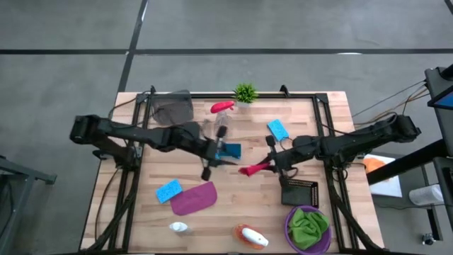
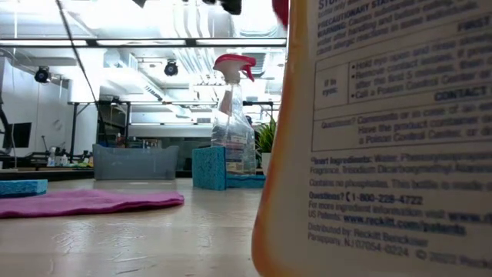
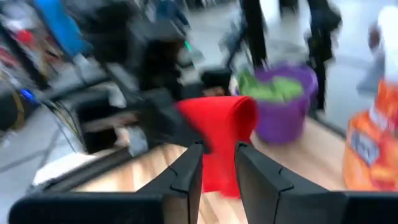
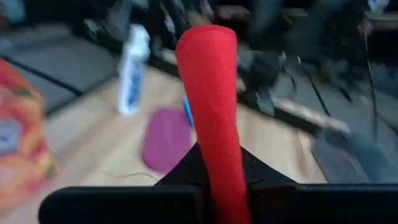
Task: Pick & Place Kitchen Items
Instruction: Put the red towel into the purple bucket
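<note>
Red cloth (image 4: 208, 93) pinched in right gripper (image 1: 272, 164), fingers pressed together on it, raised above table centre. Long axis pointing toward left gripper (image 1: 221, 159), just beside, fingers slightly spread. Right arm nearer purple bowl (image 1: 291, 225).

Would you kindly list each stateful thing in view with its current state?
right gripper: shut on the red cloth, lifted off the table
left gripper: slightly open, empty
clear spray bottle: upright
purple bowl: holds the green cloth
magenta cloth: flat on the table
</note>
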